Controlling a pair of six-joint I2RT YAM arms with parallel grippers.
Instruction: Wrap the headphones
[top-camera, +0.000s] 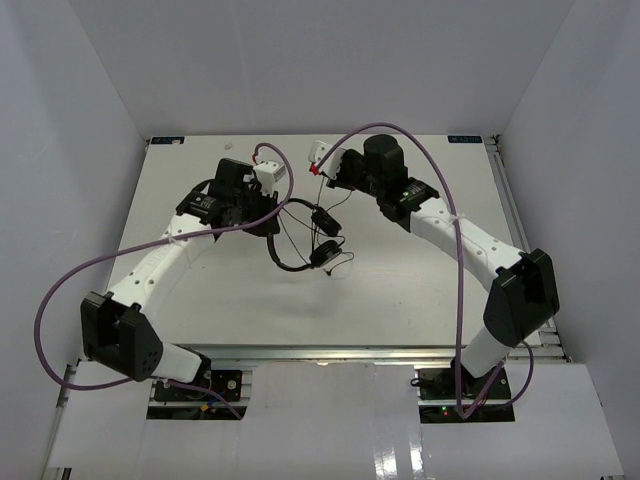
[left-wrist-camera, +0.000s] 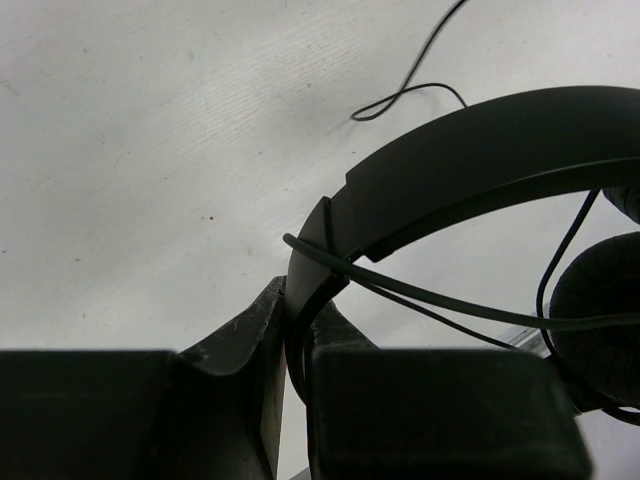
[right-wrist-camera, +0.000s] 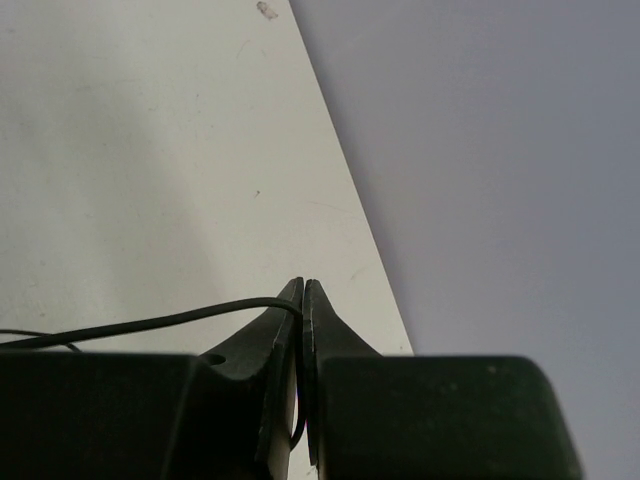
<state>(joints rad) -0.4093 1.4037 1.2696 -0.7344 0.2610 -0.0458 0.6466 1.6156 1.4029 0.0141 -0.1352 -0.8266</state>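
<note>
The white, faintly scuffed table (top-camera: 400, 300) has the black headphones (top-camera: 322, 256) near its middle. It is unclear whether the earcups touch it. A loop of thin cord (left-wrist-camera: 403, 92) lies on it.

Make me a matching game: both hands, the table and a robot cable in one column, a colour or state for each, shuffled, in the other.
Things: 1 left hand; 2 right hand; 3 table; 4 robot cable.
States: A purple, arching over an arm; B shut on the headphone cord; C white; D shut on the headphone headband.
Pairs: 1-D; 2-B; 3-C; 4-A.
</note>
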